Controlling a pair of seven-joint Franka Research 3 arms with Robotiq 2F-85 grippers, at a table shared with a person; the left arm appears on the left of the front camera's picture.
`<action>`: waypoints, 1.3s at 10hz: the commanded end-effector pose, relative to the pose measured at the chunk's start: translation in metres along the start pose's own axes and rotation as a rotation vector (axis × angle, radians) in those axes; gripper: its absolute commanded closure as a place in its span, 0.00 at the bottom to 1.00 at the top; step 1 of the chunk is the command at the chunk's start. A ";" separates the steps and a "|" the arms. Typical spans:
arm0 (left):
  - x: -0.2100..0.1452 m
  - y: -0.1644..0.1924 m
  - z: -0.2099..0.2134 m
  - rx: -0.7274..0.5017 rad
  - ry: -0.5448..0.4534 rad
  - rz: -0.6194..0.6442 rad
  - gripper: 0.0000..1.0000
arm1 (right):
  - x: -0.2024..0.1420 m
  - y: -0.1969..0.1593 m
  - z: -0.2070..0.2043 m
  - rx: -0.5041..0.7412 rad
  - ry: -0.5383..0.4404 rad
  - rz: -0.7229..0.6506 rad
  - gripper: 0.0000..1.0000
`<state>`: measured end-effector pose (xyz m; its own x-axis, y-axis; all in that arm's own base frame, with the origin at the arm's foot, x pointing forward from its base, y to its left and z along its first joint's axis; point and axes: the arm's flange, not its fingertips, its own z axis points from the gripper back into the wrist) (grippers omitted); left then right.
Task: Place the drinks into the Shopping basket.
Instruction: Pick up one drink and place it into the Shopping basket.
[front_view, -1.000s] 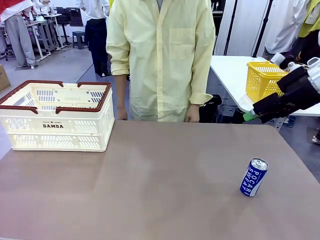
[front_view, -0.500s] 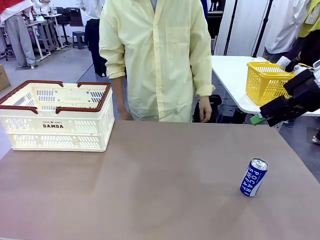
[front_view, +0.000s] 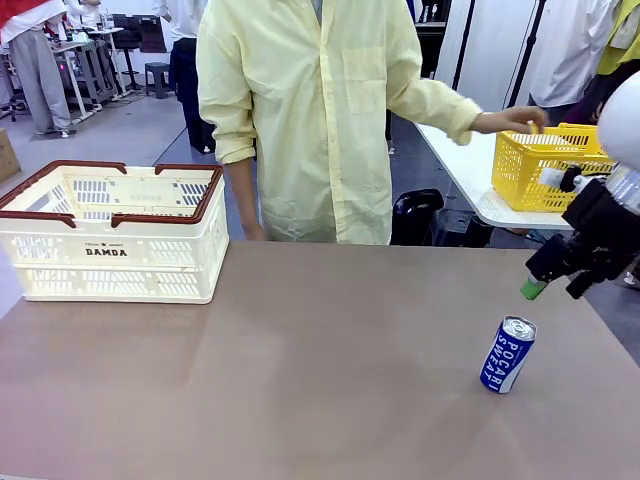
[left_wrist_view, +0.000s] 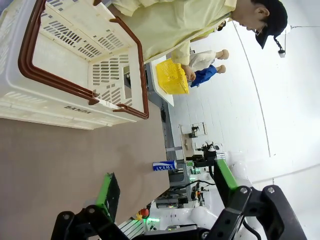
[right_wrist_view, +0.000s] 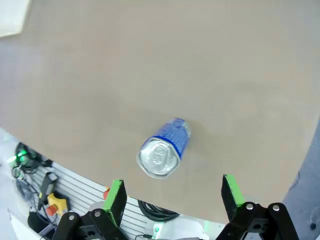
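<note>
A blue can (front_view: 508, 354) with white lettering and a silver top stands upright on the brown table, near its right edge. My right gripper (front_view: 553, 288) hangs open above and just behind it, touching nothing. From the right wrist view I look down on the can's top (right_wrist_view: 162, 150), a little ahead of the open right gripper (right_wrist_view: 173, 197). The cream Shopping basket (front_view: 115, 235) with a dark red rim sits at the table's far left. In the left wrist view the basket (left_wrist_view: 85, 75) is close, the can (left_wrist_view: 164, 165) is far off, and my left gripper (left_wrist_view: 167, 187) is open, holding nothing.
A person in a pale yellow shirt stands at the far side, one hand (front_view: 510, 120) reaching over a yellow mesh basket (front_view: 545, 160) on a white side table. The brown table top (front_view: 320, 350) lies bare between basket and can.
My right gripper has dropped and swung down toward the blue can. The person's arm has lifted from their side and reached out to the yellow basket.
</note>
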<state>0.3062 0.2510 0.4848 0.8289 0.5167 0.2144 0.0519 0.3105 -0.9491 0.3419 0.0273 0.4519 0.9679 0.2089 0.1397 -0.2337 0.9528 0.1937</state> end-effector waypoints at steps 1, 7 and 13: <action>0.000 -0.002 0.002 -0.009 0.004 0.005 0.00 | -0.018 0.011 -0.017 -0.098 0.009 -0.066 0.00; 0.000 -0.002 0.002 -0.009 0.004 0.005 0.00 | 0.000 0.013 -0.044 -0.060 0.040 -0.030 0.00; 0.000 -0.002 0.002 -0.009 0.004 0.005 0.00 | -0.007 0.026 -0.117 -0.133 0.136 -0.073 0.00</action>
<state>0.3061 0.2511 0.4848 0.8288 0.5169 0.2143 0.0518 0.3104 -0.9492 0.3662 0.0837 0.3693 0.9807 0.1951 -0.0087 -0.1939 0.9780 0.0773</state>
